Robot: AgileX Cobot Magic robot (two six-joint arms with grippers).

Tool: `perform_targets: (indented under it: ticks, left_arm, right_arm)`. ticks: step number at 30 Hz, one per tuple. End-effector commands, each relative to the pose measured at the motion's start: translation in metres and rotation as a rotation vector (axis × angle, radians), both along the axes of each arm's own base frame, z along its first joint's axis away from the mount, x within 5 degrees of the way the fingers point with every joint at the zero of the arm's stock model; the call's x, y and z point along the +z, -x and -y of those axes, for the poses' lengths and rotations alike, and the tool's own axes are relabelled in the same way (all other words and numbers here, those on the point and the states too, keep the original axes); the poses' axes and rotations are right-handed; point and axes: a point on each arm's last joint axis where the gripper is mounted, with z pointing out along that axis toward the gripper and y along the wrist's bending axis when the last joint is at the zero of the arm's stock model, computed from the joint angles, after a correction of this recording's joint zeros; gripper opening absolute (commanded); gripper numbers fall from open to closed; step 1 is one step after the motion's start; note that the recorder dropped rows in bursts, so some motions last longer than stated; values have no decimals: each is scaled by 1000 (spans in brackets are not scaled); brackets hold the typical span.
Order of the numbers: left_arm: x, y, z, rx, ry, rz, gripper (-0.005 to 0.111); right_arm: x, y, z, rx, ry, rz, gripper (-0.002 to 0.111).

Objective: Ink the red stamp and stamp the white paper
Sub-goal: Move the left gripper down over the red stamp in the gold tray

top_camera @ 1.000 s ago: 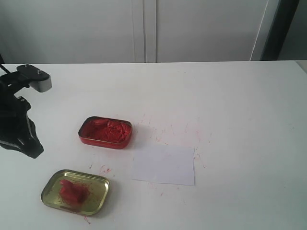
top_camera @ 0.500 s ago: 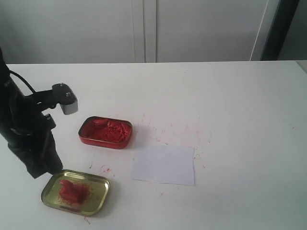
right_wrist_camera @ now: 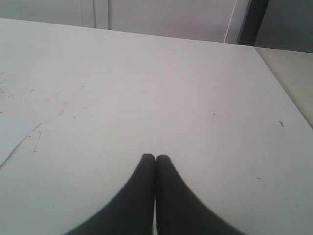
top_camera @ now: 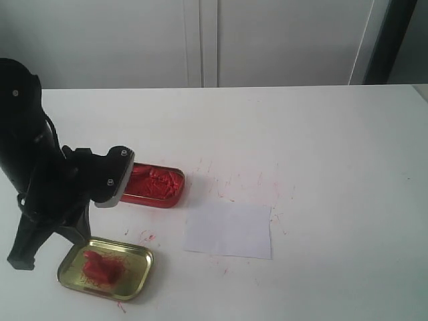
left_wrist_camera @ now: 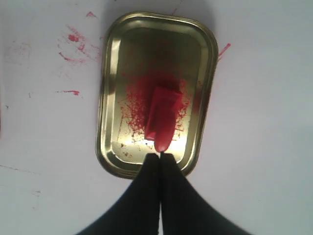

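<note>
The red stamp (left_wrist_camera: pixel 163 119) lies on its side in the gold tin lid (left_wrist_camera: pixel 110 73), amid red smears; the left gripper (left_wrist_camera: pixel 160 155) hangs over the lid's edge with fingers pressed together on nothing, tips close to the stamp's narrow end, contact unclear; the white paper (top_camera: pixel 229 230) lies flat well to the lid's right; the red ink tin (top_camera: pixel 155 184) is partly hidden by the left arm (top_camera: pixel 40 180); the white table (top_camera: pixel 321 147) is flecked red, pale panels (top_camera: pixel 200 40) behind; the right gripper (right_wrist_camera: pixel 155 157) is likewise closed and empty.
</note>
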Motion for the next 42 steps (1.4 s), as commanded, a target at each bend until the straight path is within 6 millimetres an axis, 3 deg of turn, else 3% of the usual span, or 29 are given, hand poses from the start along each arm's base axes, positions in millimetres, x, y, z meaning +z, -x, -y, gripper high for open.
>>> perform_targets:
  ticks: [1,21,24,27,36,42]
  left_arm:
    - [2,5,3,-56,14,-36,0]
    - [-9,-5,12,-41,72,-14,0]
    - [-10,-2,11,-110,58,-36,0]
    - [-10,2,9,-192,43,-67,6]
    - [-10,0,10,-176,47,-43,41]
    - [-11,-1,10,-173,43,-39,43]
  right_arm:
    - [0,0,0,-5,0,14,0]
    - [0,0,0,-10,-18,13,0]
    - [0,0,0,-12,-25,14,0]
    - [0,0,0,-12,-25,14,0]
    - [0,0,0,-12,-25,14,0]
    - [0,0,0,-12,-25,14,0]
